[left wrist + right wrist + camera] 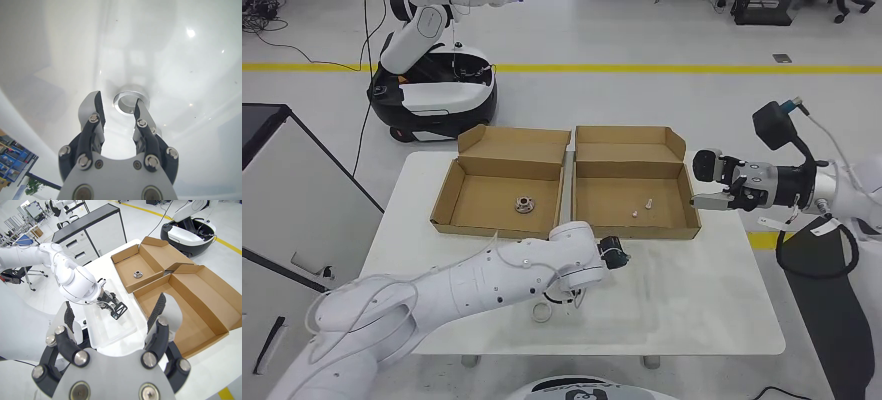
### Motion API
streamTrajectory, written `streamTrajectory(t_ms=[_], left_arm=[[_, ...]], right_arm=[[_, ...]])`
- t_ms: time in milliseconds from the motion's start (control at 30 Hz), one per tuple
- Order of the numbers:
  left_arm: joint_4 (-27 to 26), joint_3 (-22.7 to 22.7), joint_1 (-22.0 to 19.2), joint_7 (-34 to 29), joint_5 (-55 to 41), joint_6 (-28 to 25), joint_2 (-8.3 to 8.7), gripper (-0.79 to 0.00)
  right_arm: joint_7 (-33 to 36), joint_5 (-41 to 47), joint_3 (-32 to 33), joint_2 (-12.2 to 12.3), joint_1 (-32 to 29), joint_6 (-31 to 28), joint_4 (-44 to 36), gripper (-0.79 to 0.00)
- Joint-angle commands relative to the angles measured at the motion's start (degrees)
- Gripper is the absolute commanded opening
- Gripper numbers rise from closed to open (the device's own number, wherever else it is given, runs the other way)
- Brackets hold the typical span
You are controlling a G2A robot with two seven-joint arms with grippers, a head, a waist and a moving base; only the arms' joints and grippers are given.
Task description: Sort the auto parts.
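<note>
Left wrist view: left gripper (118, 96) half open, poised over metal ring (130, 102) in clear tray (113, 336), one fingertip at ring's rim. Right gripper (707, 185) spread wide, empty, beside right cardboard box (602, 205). Flanged hub (524, 205) inside left box (477, 205).

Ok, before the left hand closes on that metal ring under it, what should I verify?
1. Left hand open: ok.
2. Silver metal ring has its wall between the fingers: ok.
3. Fingers low enough to grip: cannot tell.
4. Two brown cardboard boxes open: ok.
5. Right hand open, apart from the left arm: ok.
</note>
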Motion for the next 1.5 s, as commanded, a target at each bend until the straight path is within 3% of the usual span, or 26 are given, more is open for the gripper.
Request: streamTrajectory(t_ms=[0,67,233,367,400,567,900,1467], left_arm=[[-0.2,0.0,0.4,0.0,0.2,-0.9,0.25,-0.339],[-0.8,0.0,0.6,0.0,0.2,-1.6,0.43,-0.28],[-2.1,0.0,0.9,0.0,0.2,-2.9,0.97,-0.28],[-3.2,0.0,1.0,0.0,-0.9,-3.4,1.48,-0.342],[-3.4,0.0,0.9,0.0,-1.2,-3.3,1.61,-0.391],[-3.7,0.0,0.6,0.0,-2.3,-1.9,2.1,-0.446],[-3.6,0.0,0.6,0.0,-2.7,-0.9,2.15,-0.477],[-1.0,0.0,1.5,0.0,-1.2,-2.3,0.79,-0.582]], right_arm=[[0.0,0.0,0.0,0.0,0.0,0.0,0.0,0.0],[0.0,0.0,0.0,0.0,0.0,0.0,0.0,0.0],[0.0,0.0,0.0,0.0,0.0,0.0,0.0,0.0],[0.0,0.0,0.0,0.0,0.0,0.0,0.0,0.0],[0.0,0.0,0.0,0.0,0.0,0.0,0.0,0.0],[0.0,0.0,0.0,0.0,0.0,0.0,0.0,0.0],[0.0,0.0,0.0,0.0,0.0,0.0,0.0,0.0],[0.0,0.0,0.0,0.0,0.0,0.0,0.0,0.0]])
